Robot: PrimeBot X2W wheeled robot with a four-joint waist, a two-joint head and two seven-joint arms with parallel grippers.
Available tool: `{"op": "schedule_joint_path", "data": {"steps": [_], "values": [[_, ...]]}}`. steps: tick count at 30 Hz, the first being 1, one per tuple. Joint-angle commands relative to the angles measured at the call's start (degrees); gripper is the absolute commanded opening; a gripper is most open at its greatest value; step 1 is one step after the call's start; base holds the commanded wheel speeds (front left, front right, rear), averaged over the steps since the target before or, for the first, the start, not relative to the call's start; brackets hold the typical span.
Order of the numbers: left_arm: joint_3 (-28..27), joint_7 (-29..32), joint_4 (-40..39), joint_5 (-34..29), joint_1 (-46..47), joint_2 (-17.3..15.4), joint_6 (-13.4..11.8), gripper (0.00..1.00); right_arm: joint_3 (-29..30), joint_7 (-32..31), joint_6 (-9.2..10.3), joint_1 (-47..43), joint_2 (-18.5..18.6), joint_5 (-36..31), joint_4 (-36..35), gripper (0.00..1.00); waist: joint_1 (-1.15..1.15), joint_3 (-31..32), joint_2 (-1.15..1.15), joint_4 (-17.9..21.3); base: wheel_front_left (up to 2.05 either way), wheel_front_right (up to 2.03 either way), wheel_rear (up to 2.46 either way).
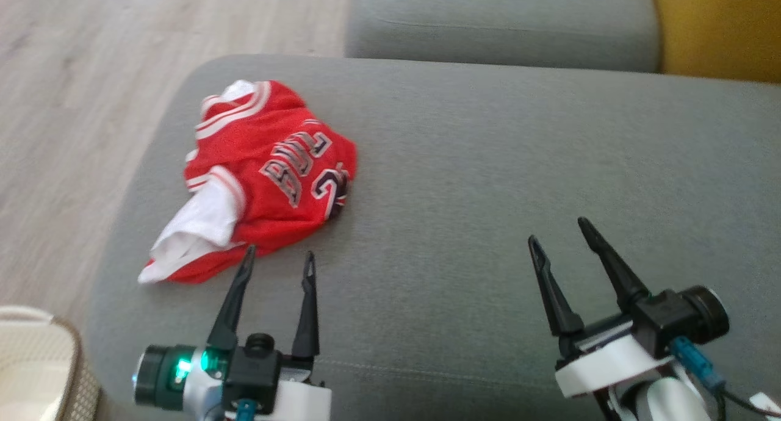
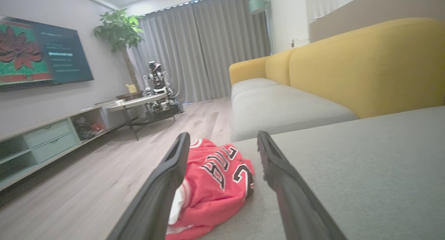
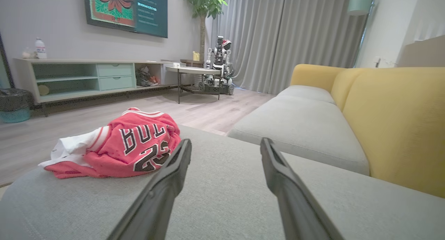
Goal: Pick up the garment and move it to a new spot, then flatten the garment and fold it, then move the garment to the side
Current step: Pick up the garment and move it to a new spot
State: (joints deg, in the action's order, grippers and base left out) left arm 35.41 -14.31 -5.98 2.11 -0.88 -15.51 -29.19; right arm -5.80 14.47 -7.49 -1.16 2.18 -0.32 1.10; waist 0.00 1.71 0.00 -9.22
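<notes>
Head view: a crumpled red mesh jersey [image 1: 268,177] with white trim is seen left of centre on a grey fabric cushion [image 1: 488,183]. The left gripper [image 1: 279,254] is held spread just below its edge, lower left; the right gripper [image 1: 558,229] is held spread at lower right, well apart.

I see the garment [image 1: 268,177], a red basketball jersey with red-and-white striped trim and dark, white-edged lettering and a number across it. It lies crumpled in a loose heap, not flat, with white fabric spilling out at the end nearest me. It rests on the grey cushion [image 1: 488,195], near the left edge by the wooden floor [image 1: 73,104].
</notes>
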Motion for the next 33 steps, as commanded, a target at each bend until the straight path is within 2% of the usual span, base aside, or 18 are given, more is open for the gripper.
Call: {"op": "schedule_joint_path", "data": {"steps": [1, 12, 20, 26, 30, 33], "values": [[-3.12, -0.69, -1.66, 0.27, 1.74, 0.20, 0.11, 1.00, -1.50, 0.52, 0.00, 0.56, 0.70, -0.46, -2.17, 1.00, 0.00, 0.50, 0.00, -2.35, 0.00, 0.00, 0.00], [-6.57, -0.69, -1.81, 0.35, -1.11, 1.91, 2.86, 1.00, -1.71, 0.52, 0.00, -0.79, 0.70, 0.04, -2.47, 1.00, 0.00, 0.76, 0.00, -10.05, 0.00, 0.00, 0.00], [-8.22, -0.69, -1.48, -0.70, -1.72, 2.42, 4.42, 1.00, -2.42, 0.52, 0.00, -1.35, 0.70, 0.39, -2.39, 1.00, 0.00, -0.71, 0.00, -14.20, 0.00, 0.00, 0.00], [-10.74, -0.69, -2.64, -0.15, 3.27, 2.93, 5.67, 1.00, -2.34, 0.52, 0.00, -0.02, 0.70, -0.84, -2.85, 1.00, 0.00, -4.83, 0.00, -14.72, 0.00, 0.00, 0.00], [-13.54, -0.69, -2.50, 0.67, 10.91, 3.00, 8.04, 1.00, -2.58, 0.52, 0.00, 2.17, 0.70, -3.20, -3.37, 1.00, 0.00, -10.55, 0.00, -13.72, 0.00, 0.00, 0.00], [-15.78, -0.69, 0.78, 2.75, 17.66, 2.97, 10.97, 1.00, -2.33, 0.52, 0.00, 4.15, 0.70, -4.68, -3.80, 1.00, 0.00, -14.30, 0.00, -12.50, 0.00, 0.00, 0.00]]}}
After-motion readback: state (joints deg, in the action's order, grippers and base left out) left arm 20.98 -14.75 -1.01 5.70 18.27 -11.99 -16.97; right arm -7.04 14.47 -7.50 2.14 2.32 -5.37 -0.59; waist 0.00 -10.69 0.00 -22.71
